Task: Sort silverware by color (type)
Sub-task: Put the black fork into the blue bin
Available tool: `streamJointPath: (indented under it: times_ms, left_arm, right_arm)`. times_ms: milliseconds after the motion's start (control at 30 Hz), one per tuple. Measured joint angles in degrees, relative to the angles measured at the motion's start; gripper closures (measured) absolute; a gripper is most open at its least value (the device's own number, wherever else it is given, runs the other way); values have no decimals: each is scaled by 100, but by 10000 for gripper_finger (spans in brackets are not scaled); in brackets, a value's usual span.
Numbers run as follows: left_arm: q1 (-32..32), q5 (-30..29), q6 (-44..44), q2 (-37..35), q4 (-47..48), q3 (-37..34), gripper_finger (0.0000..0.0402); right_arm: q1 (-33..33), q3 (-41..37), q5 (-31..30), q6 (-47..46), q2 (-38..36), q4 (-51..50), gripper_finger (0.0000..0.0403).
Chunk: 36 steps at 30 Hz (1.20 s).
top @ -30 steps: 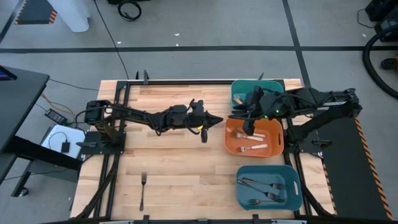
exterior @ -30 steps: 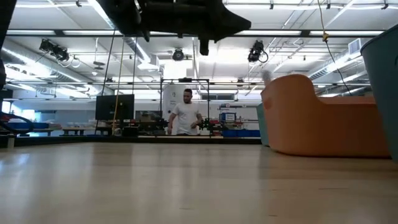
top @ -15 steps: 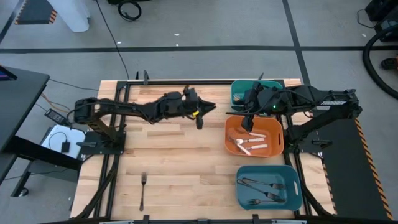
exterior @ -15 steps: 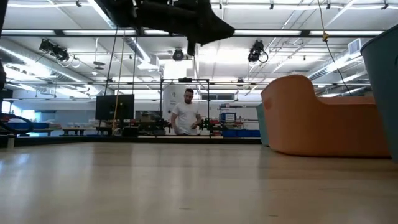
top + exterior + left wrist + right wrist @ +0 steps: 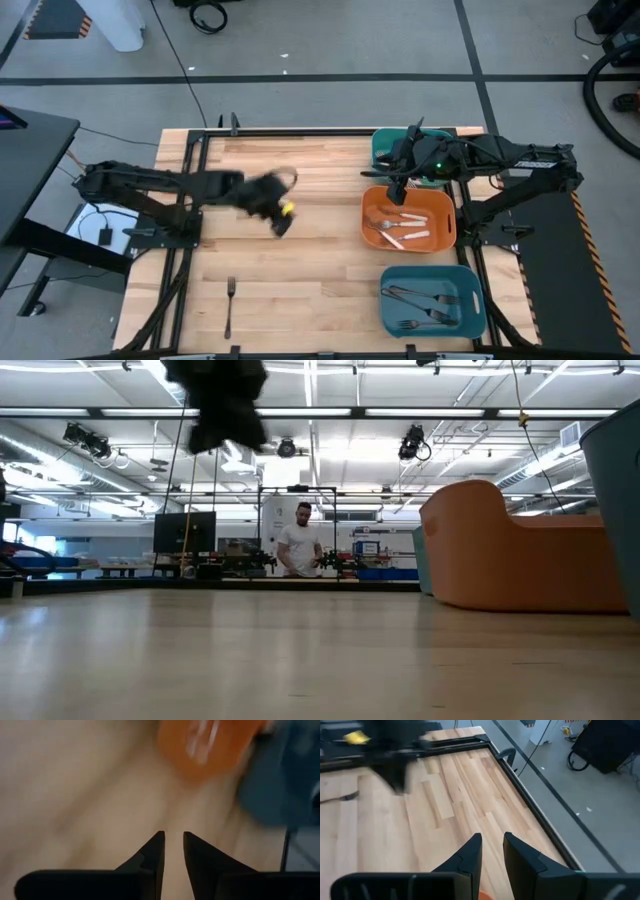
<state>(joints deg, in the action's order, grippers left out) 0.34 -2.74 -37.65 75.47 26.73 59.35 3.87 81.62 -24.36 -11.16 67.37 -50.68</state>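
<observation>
Pale striped wood table (image 5: 300, 270), orange bin (image 5: 445, 215) of cream-handled forks (image 5: 408, 238) under black right gripper (image 5: 399, 195), teal bin (image 5: 432, 274) with dark grey forks (image 5: 425, 305).

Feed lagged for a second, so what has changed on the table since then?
The left hand swung away from the orange bin toward the table's left, nothing between its fingers. The right hand edged back above that bin's far rim. The lone fork and both teal bins' contents stayed put.

1. Three bins stand in a line along the table's (image 5: 300, 270) right side: far bin (image 5: 382, 150), middle bin (image 5: 440, 240), near bin (image 5: 470, 310).
2. Forks (image 5: 400, 228) lie in the middle bin, more forks (image 5: 425, 308) in the near one.
3. A lone fork (image 5: 229, 305) lies near the front left corner.
</observation>
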Motion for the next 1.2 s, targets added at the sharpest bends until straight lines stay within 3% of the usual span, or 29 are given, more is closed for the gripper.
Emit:
streamJointPath:
  times_ms: [100, 233, 433, 567, 800, 1200]
  left_arm:
    - [-737, 15, -980, -53, 1221, 0, 326]
    - [-1859, 19, -2976, -49, 2464, -4, 326]
    - [-3403, 11, -6099, -47, 2685, -5, 326]
    - [-4155, 2, -7517, 184, 2724, -6, 326]
    - [-4894, 2, -8284, 883, 2734, -9, 326]
    - [-5109, 63, -8619, 1968, 2237, -10, 326]
  right_arm:
    - [-68, 0, 0, 276, 0, -8, 316]
    - [-149, 0, 2, 538, 0, -15, 316]
    - [-261, 0, 2, 659, 0, -4, 316]
    - [-263, 0, 18, 346, 0, -2, 317]
    - [-263, -2, 46, -263, 0, 0, 317]
    - [-246, -2, 358, -1184, 0, 0, 317]
